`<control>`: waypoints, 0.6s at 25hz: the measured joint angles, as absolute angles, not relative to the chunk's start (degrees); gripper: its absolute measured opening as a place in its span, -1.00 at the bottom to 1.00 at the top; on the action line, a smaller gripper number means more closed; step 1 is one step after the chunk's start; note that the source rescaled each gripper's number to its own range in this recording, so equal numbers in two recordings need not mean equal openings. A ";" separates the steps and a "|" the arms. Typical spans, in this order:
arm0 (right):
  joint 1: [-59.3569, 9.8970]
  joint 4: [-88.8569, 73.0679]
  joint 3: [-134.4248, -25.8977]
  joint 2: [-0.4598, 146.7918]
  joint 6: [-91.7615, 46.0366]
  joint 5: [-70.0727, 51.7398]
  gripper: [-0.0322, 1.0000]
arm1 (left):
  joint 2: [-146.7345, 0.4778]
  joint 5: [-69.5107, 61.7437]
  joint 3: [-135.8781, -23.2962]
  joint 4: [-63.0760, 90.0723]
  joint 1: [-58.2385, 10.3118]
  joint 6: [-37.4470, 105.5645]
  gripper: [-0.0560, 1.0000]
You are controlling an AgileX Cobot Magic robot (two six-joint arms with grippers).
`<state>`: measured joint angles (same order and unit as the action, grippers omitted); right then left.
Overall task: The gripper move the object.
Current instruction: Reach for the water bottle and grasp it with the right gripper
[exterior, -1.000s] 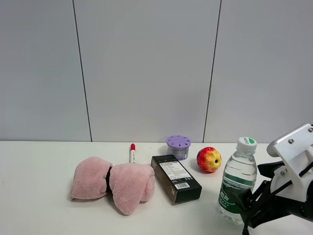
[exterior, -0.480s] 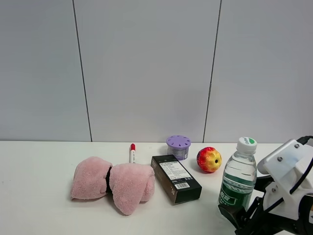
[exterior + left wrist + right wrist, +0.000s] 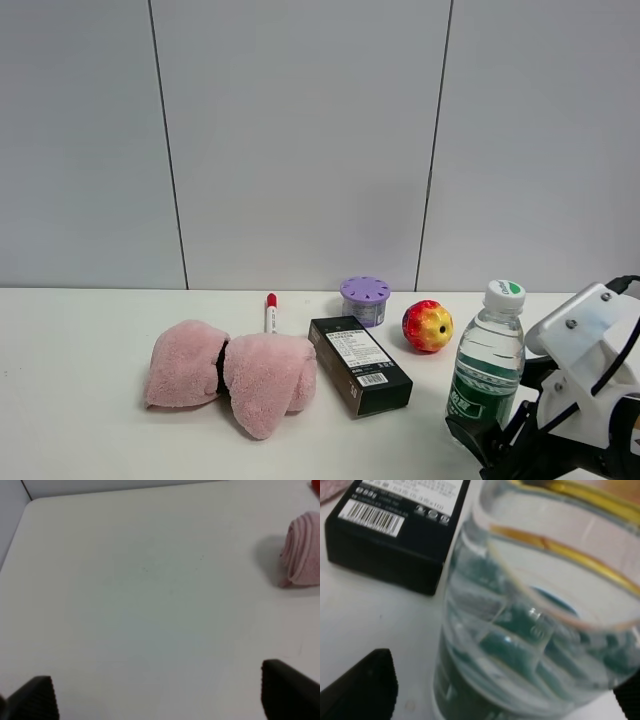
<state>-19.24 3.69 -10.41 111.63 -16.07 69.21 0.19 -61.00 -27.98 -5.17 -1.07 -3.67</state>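
Note:
The clear water bottle with a white cap and green label stands upright at the right of the white table. My right gripper, black fingers on a white housing, sits low at the bottle's base with its jaws on either side. In the right wrist view the bottle fills the space between the spread fingers of the right gripper; one fingertip stands apart from the bottle wall. My left gripper is open and empty over bare table; it does not show in the exterior view.
A black rectangular box lies just left of the bottle and shows in the right wrist view. Behind are a red-yellow ball, a purple-lidded pot and a red-capped pen. A pink towel lies at the centre left.
My right gripper has dropped lower and come in around the bottle's base earlier. The bottle has stayed in place.

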 joint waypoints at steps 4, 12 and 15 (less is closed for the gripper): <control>-19.24 3.30 -11.07 111.63 -16.18 69.21 0.66 | 0.19 -61.00 -27.98 -5.17 -1.07 -3.67 1.00; -19.24 1.75 -11.07 111.63 -16.19 69.21 0.66 | 0.19 -61.00 -27.98 -5.17 -1.07 -3.67 1.00; -19.24 1.75 -11.33 111.63 -16.19 69.21 0.66 | 0.19 -61.00 -27.98 -5.17 -1.07 -3.67 1.00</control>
